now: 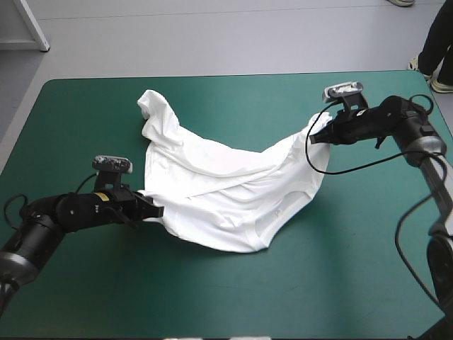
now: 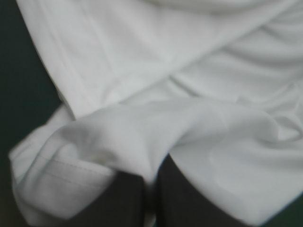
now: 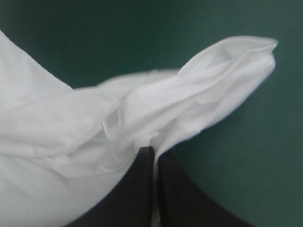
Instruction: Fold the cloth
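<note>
The white T-shirt [image 1: 226,180] lies crumpled and stretched across the middle of the teal-green table, one sleeve reaching toward the far left. My left gripper [image 1: 157,210] pinches its near-left edge, black fingers all but shut on a fold of T-shirt [image 2: 142,137]. My right gripper [image 1: 313,137] holds the right end, slightly raised off the table. In the right wrist view the fingers [image 3: 137,189] meet on the T-shirt [image 3: 156,113], whose bunched hem sticks out ahead of them.
Bare teal-green cover [image 1: 333,269] surrounds the shirt on all sides, widest toward the near edge and right. The far table edge [image 1: 212,78] runs behind the shirt.
</note>
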### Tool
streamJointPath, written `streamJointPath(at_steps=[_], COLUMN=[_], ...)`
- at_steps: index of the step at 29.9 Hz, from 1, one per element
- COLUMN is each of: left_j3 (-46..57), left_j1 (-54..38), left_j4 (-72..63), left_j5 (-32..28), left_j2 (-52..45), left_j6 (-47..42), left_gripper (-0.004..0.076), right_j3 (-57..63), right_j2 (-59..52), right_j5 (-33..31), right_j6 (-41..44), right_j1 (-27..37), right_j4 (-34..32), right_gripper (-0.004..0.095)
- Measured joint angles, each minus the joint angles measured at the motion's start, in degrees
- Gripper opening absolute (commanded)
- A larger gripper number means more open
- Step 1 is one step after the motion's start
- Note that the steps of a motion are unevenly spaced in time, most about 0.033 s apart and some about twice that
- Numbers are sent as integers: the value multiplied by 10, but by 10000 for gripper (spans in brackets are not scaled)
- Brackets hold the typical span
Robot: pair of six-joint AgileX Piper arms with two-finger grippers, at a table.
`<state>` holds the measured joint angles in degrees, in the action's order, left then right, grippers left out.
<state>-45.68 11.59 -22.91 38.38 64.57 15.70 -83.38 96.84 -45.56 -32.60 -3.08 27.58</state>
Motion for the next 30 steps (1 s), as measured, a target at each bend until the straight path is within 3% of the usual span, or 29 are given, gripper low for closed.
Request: streamJointPath(at_steps=[5,15,24,30], left_j3=[-123,-469,-718,-815], left_j1=[0,0,0,0], left_j4=[79,195,249,244], left_j5=[23,73,99,104], left_j2=[-38,-60,-68,-75], left_j6=[-28,-40,-24,4], left_gripper=[19,19,19,19], right_j3=[-27,-110,-229,-357], right_j2=[-119,-314,-379,-387], right_j5=[-6,15,23,15], right_j6=[0,-6,-6,-7], right_j1=[0,0,0,0], right_j4=[2,2,1,-9], right_gripper=[-12,-13,-13,-13])
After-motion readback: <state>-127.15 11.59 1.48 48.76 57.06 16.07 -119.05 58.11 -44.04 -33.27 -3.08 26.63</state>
